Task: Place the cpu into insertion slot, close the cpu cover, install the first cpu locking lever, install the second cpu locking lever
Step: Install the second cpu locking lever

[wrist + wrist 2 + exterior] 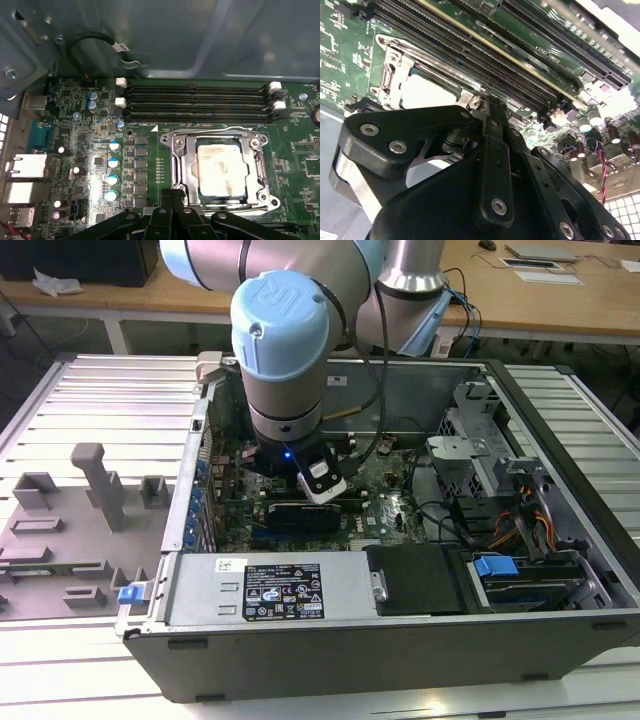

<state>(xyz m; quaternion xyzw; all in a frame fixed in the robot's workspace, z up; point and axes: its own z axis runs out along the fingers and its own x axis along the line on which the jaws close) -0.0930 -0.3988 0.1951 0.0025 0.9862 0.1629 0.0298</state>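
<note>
The arm reaches down into an open computer case point(560, 490), its wrist directly over the green motherboard point(75, 150). In the exterior view the gripper point(300, 495) is visible under the blue wrist joint, low above the board.

In the first wrist view the cpu point(221, 170) lies flat in the insertion slot point(186, 186), its pale metal top facing up and showing some smudges. The cpu cover point(218, 137) is down around the chip, its silver frame bordering the cpu on all sides with the chip showing through the cut-out. The black linkages of the gripper point(172, 197) meet just beside the slot's edge, on the side away from the memory slots point(195, 102). These long dark slots run parallel to the cover's far edge, close to it.

In the second wrist view the fingers point(492, 145) stand drawn together with no gap seen between them, and their tip point(479, 102) sits right at a corner of the cpu cover point(400, 65), next to a small screw there. Whether the tip actually touches the frame or anything thin there, I cannot tell. The cpu point(422, 90) shows pale just beyond that corner. Nothing is seen held in the fingers.
</note>
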